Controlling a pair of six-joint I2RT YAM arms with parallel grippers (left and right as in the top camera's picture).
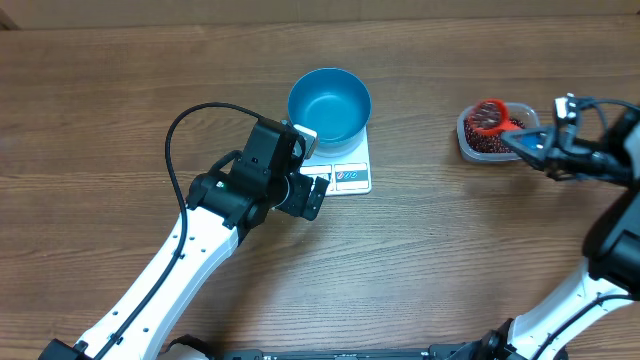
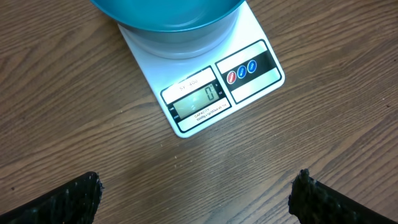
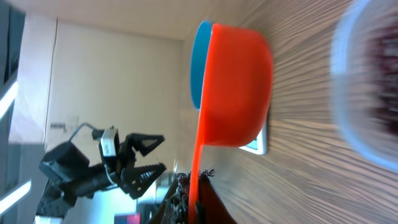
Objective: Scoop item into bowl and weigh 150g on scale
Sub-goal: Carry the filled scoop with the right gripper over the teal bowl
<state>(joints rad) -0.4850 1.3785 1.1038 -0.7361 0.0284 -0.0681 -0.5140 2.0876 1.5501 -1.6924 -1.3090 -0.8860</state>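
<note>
Right end effector pinches scoop over tub; left end effector gapes beside scale.

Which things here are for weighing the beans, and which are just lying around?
For the job: beans, clear tub holding them, orange-red scoop, blue bowl, white scale.
Just there: looped black cable, wooden table.

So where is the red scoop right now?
In the overhead view the scoop is on the table's right side, at the clear tub of beans, held by the right gripper.
</note>
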